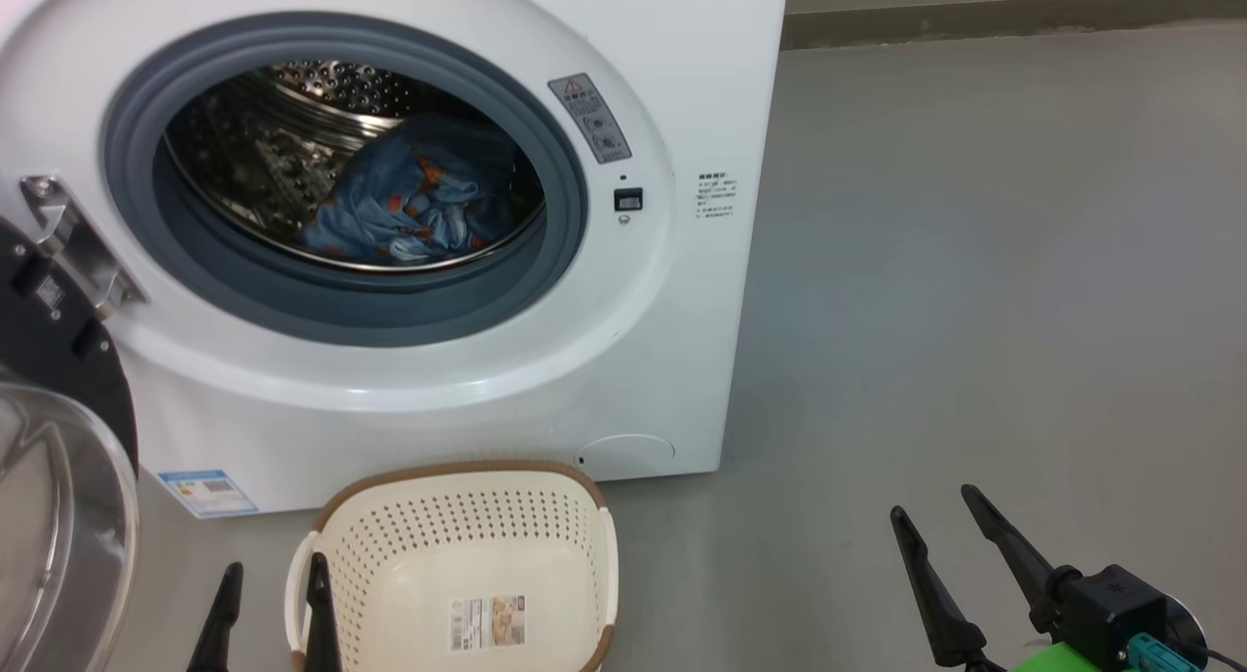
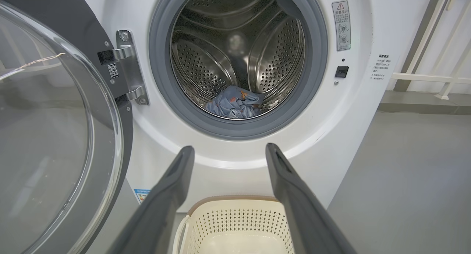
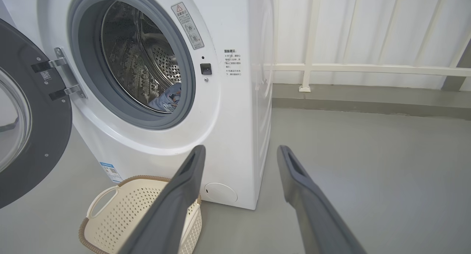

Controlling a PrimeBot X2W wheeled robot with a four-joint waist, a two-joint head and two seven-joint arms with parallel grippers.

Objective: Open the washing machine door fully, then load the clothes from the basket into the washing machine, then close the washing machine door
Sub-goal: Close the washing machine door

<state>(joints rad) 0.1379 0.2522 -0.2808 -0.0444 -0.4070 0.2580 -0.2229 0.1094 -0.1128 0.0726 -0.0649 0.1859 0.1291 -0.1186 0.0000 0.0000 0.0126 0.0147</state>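
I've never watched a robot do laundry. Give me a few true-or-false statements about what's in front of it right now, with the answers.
1. The door is shut. False: it stands wide open.
2. The clothes lie inside the drum. True.
3. The basket is full of clothes. False: it holds none, and the sticker on its bottom shows.
4. The left gripper and right gripper are both open and hold nothing. True.
5. The basket stands on the floor in front of the machine. True.
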